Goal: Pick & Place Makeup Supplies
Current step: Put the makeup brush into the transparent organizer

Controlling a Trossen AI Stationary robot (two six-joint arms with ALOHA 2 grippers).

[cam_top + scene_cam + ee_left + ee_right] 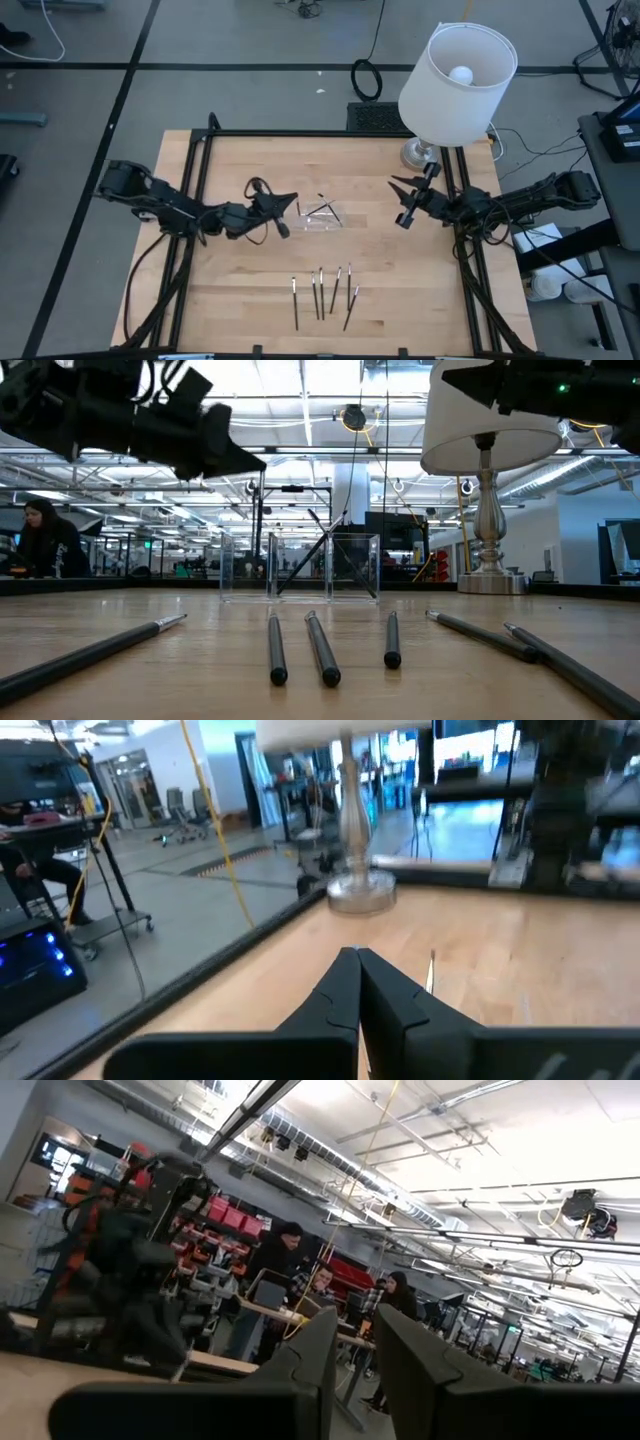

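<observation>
I count one or two makeup sticks [322, 209] already in the clear tray [321, 220] at centre frame, while six sticks [322, 294] lie in a loose row on the surface [400, 290] at lower centre, so most work remains. My left gripper [288, 206], jaws together and empty, hovers just left of the tray; my right gripper [405, 204], jaws slightly apart, waits right of it.

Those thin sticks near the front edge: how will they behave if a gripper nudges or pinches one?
The sticks look round and slim, lying flat on the bare wood table, so a sideways nudge would probably roll them. They seem straight and rigid, likely light. Being so low and thin, one may slip from a pinch.
</observation>
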